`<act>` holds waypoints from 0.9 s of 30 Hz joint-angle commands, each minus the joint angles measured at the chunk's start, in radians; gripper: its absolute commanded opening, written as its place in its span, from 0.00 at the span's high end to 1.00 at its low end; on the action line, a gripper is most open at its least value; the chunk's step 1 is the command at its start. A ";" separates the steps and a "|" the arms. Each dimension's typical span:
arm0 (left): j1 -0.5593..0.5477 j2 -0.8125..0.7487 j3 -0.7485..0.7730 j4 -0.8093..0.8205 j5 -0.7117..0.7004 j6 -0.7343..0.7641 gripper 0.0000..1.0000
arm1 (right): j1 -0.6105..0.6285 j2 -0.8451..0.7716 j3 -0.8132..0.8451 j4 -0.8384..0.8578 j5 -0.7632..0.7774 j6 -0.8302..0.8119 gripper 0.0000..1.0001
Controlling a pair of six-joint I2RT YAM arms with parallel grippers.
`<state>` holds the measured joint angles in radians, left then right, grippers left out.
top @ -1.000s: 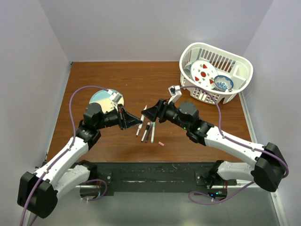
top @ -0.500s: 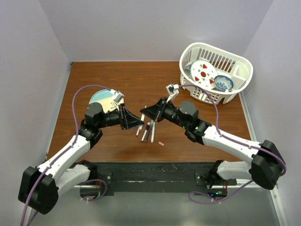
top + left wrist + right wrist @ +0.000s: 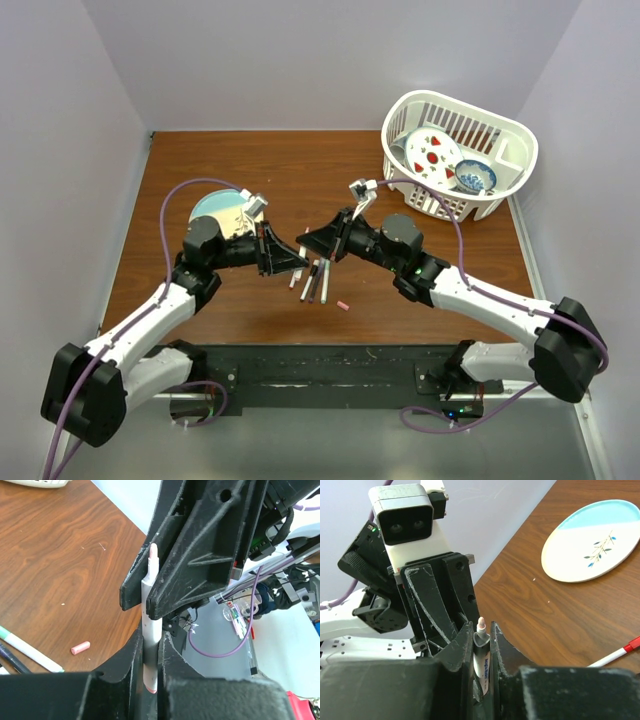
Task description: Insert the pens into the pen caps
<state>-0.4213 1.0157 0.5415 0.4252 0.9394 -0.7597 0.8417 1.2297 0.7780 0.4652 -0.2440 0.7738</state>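
Across the brown wooden table point(image 3: 300, 170), a white basket point(image 3: 432, 203) of dishes sits well behind the right tool point(image 3: 481, 630), and a round teal-and-cream plate point(image 3: 213, 206) lies just behind the left tool point(image 3: 150, 640). The two tools meet nose to nose in the air, both clamped on one pen point(image 3: 151, 610) — a slim white barrel with small printing, pale pink at each visible end. Beneath them the loose pens point(image 3: 315, 280) lie bunched on the table. A short pink cap point(image 3: 342, 305) lies apart, on the side nearer the arm bases.
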 commanded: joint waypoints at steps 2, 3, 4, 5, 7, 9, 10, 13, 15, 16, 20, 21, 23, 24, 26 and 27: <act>-0.001 -0.020 -0.014 0.170 0.025 -0.030 1.00 | 0.014 -0.048 0.082 -0.100 -0.117 -0.109 0.63; -0.001 -0.037 -0.020 0.182 0.024 -0.036 1.00 | 0.014 -0.065 0.090 -0.135 -0.121 -0.132 0.57; 0.001 -0.046 -0.020 0.179 0.018 -0.047 1.00 | 0.014 -0.090 0.098 -0.179 -0.115 -0.158 0.50; 0.003 -0.054 -0.015 0.173 0.018 -0.049 1.00 | 0.014 -0.137 0.101 -0.262 -0.109 -0.183 0.47; 0.004 -0.074 0.012 0.092 0.006 -0.021 1.00 | 0.014 -0.191 0.090 -0.334 -0.083 -0.243 0.44; 0.012 -0.092 0.052 0.011 -0.014 0.061 1.00 | 0.014 -0.263 0.075 -0.459 -0.061 -0.309 0.42; 0.025 -0.101 0.057 -0.035 -0.025 0.100 1.00 | 0.014 -0.283 0.070 -0.505 -0.031 -0.326 0.42; 0.094 -0.152 0.028 0.010 -0.022 0.067 1.00 | 0.014 -0.351 0.037 -0.611 0.001 -0.364 0.42; 0.134 -0.187 -0.012 0.072 0.008 0.019 1.00 | 0.014 -0.360 0.024 -0.663 0.044 -0.380 0.42; 0.171 -0.192 -0.018 0.095 0.016 -0.015 1.00 | 0.014 -0.355 0.027 -0.680 0.063 -0.384 0.42; 0.204 -0.177 -0.006 0.084 0.068 -0.032 1.00 | 0.014 -0.254 0.044 -0.787 0.143 -0.421 0.43; 0.204 -0.171 -0.017 0.108 0.091 -0.052 1.00 | 0.014 -0.225 0.047 -0.798 0.175 -0.418 0.43; 0.204 -0.172 -0.038 0.239 0.104 -0.130 1.00 | 0.016 -0.133 0.059 -0.824 0.192 -0.415 0.44; 0.204 -0.183 -0.037 0.231 0.096 -0.128 1.00 | 0.023 -0.107 0.067 -0.830 0.204 -0.415 0.44; 0.204 -0.203 -0.025 0.198 0.061 -0.072 1.00 | 0.037 -0.027 0.085 -0.838 0.219 -0.418 0.44; 0.204 -0.236 -0.026 0.167 0.041 -0.046 1.00 | 0.046 0.000 0.092 -0.838 0.227 -0.421 0.44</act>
<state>-0.2237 0.8421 0.5083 0.5423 0.9966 -0.8268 0.8616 1.1549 0.8188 -0.3111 -0.0887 0.3851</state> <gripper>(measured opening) 0.125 0.559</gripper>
